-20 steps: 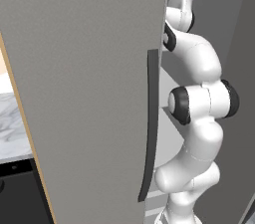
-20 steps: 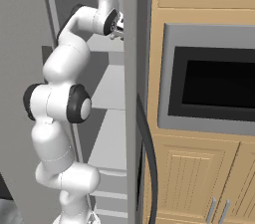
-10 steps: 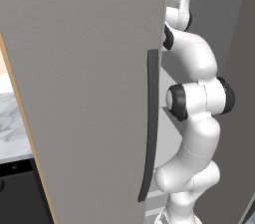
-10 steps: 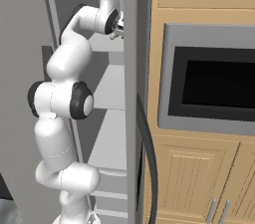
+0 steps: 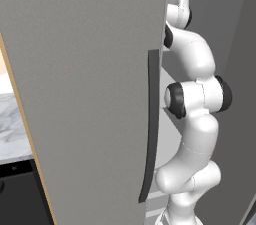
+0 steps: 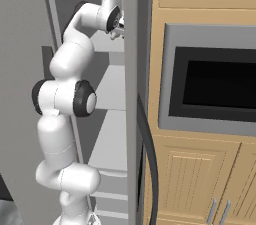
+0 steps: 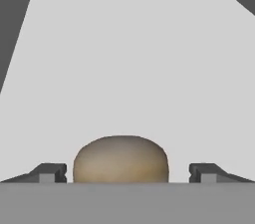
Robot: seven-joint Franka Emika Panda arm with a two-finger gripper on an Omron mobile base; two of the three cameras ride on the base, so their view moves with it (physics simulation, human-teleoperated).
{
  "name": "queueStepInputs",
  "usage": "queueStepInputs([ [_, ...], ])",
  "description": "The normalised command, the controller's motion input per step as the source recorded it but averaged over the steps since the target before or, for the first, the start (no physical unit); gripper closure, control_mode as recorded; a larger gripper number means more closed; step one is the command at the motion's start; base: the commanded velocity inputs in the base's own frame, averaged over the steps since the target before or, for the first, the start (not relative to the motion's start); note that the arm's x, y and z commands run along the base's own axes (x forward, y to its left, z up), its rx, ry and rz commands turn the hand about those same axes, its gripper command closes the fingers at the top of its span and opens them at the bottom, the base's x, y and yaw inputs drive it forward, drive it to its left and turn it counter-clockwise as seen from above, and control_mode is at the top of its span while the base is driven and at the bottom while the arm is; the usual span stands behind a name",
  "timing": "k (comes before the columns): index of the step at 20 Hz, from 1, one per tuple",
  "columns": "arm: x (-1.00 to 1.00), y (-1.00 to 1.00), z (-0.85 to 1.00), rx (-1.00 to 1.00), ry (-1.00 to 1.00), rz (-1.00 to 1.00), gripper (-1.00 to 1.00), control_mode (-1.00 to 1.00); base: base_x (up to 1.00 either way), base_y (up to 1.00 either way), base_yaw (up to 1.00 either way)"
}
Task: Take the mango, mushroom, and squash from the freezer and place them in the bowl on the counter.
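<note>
Standing tallest in both base views is the freezer, a plain grey cabinet whose open door takes up most of the left base view, with a long dark handle running down its edge. In the right base view the other door's edge and handle sit just beside light wood cabinets and a built-in oven with a dark window. A strip of the white marble counter shows at the far left of the left base view, beyond the door.

The white arm rises in front of the open compartment and bends up and forward, its wrist reaching in over an upper pale grey shelf.

In the hand view, the gripper looks down onto a pale shelf surface inside the freezer. Its two dark fingertips stand wide apart, one on each side of the mushroom. The tan-brown cap sits between them with clear gaps to both tips, so nothing is clamped. The mushroom rests on the shelf, its stem hidden under the cap.
</note>
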Motion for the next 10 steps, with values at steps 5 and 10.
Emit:
queueStepInputs([
  [5, 0.0, 0.05, -0.19, 0.02, 0.1, 0.0, 1.0, -1.0, 0.0, 0.0, 0.0],
  [10, 0.0, 0.05, -0.1, 0.0, 0.03, 0.0, 1.0, -1.0, 0.0, 0.0, 0.0],
])
